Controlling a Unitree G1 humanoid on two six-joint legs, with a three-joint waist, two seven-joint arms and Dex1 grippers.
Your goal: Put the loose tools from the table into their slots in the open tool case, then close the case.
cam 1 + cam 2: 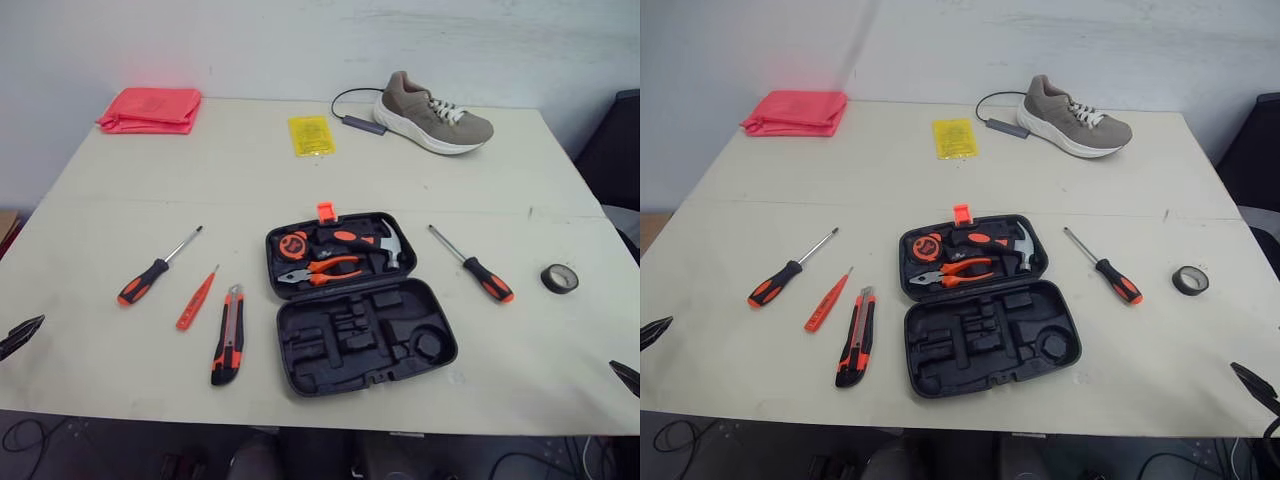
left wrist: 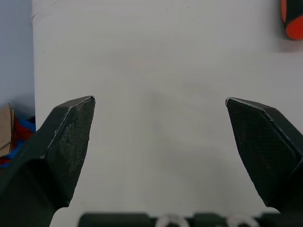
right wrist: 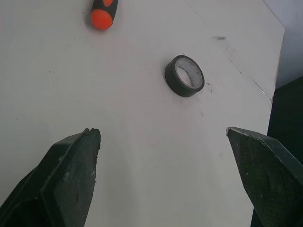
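An open black tool case (image 1: 360,300) lies at the table's middle; its far half holds a hammer, pliers and a tape measure, and its near half has empty slots. Left of it lie a utility knife (image 1: 228,334), a thin orange screwdriver (image 1: 196,299) and a black-and-orange screwdriver (image 1: 157,267). Another screwdriver (image 1: 472,264) lies right of the case, and a roll of black tape (image 1: 560,278) beyond it. My left gripper (image 2: 160,101) stands open over bare table at the front left edge. My right gripper (image 3: 163,131) is open at the front right, with the tape (image 3: 184,75) ahead of it.
At the back of the table (image 1: 120,190) are a folded pink cloth (image 1: 150,108), a yellow packet (image 1: 311,135) and a grey shoe (image 1: 432,113) with a dark cable. A dark chair (image 1: 615,140) stands past the right edge.
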